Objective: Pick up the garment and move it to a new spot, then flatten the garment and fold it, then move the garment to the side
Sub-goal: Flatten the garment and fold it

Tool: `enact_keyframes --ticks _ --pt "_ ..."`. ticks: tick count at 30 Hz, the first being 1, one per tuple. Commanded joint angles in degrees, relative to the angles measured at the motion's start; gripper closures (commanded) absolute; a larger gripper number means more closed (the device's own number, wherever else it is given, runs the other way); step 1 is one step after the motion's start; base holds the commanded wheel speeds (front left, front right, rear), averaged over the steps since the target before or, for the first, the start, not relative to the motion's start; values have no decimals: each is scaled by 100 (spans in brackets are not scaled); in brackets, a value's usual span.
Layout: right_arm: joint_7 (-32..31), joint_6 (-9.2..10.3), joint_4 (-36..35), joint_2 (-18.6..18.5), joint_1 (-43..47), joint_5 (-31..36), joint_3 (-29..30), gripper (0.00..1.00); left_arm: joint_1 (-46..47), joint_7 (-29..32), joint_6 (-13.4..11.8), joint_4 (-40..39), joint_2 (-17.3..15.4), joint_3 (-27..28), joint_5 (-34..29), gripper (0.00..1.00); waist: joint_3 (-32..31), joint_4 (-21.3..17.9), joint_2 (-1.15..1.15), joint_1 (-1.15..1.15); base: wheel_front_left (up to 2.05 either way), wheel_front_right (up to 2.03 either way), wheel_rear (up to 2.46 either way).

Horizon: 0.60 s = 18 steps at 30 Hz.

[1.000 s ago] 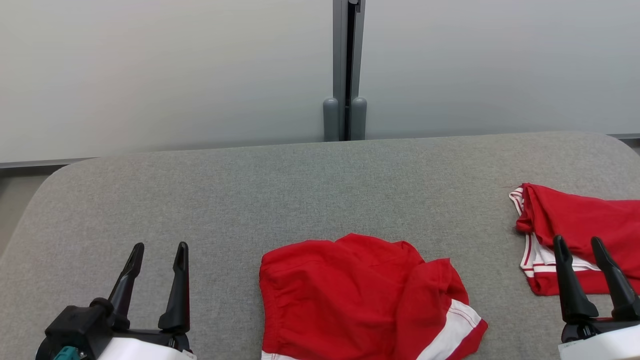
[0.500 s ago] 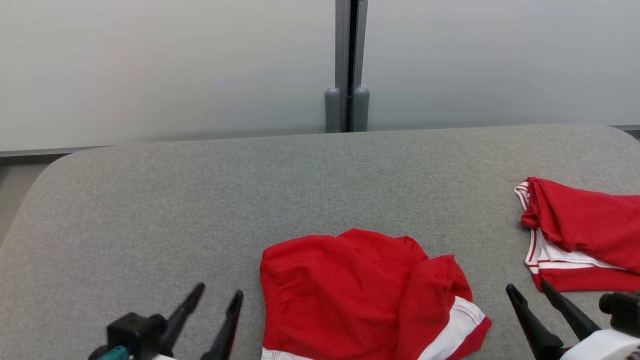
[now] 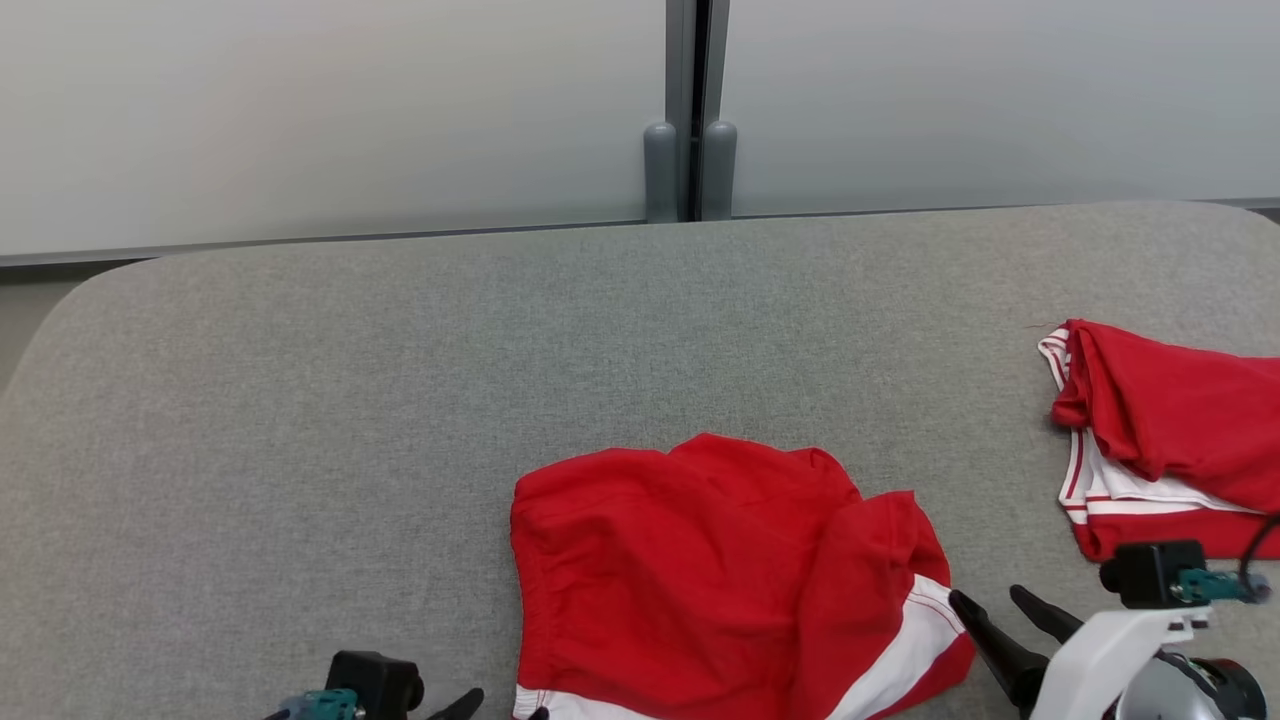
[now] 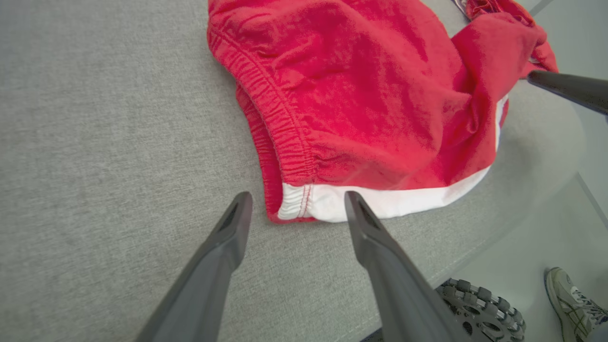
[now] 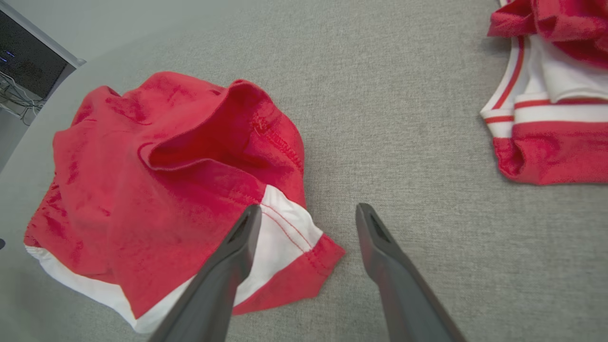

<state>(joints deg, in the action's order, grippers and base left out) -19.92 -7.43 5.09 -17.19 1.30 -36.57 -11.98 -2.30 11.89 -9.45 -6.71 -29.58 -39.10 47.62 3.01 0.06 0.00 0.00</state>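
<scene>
The garment (image 3: pixel 700 570) is a pair of red shorts with white trim, lying rumpled near the front edge of the grey padded table (image 3: pixel 400 400). My left gripper (image 3: pixel 505 703) is open at its lower left corner; in the left wrist view the garment's (image 4: pixel 370 95) white-edged waistband corner lies just beyond the left gripper's (image 4: pixel 298 199) tips. My right gripper (image 3: pixel 987 597) is open at the lower right corner. In the right wrist view the right gripper (image 5: pixel 308 209) has its left finger over the white hem of the garment (image 5: pixel 156 190). Neither holds anything.
A second red and white garment (image 3: pixel 1170 430) lies bunched at the table's right edge, also seen as a red and white heap (image 5: pixel 555 95). A wall with a grey post (image 3: pixel 690 170) runs behind. Below the table edge are a robot wheel (image 4: pixel 479 304) and a person's shoe (image 4: pixel 570 299).
The head camera has tilted down. Both grippers have swung inward and low toward the garment's two near corners, staying open. The garment has not moved.
</scene>
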Motion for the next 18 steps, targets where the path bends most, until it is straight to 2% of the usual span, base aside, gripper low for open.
enact_keyframes --ticks 1,10,18 --pt "-98 -12 183 -43 -205 -85 -117 0 153 117 96 131 19 -75 34 0 77 -16 0 0 0 0 0" --pt "-261 -12 666 -152 -703 -363 -554 0 383 384 429 678 241 -291 239 0 166 24 0 0 0 0 0" --pt "-211 -12 754 -242 -798 -539 -805 0 490 300 508 891 280 -329 163 0 205 45 0 0 0 0 0"
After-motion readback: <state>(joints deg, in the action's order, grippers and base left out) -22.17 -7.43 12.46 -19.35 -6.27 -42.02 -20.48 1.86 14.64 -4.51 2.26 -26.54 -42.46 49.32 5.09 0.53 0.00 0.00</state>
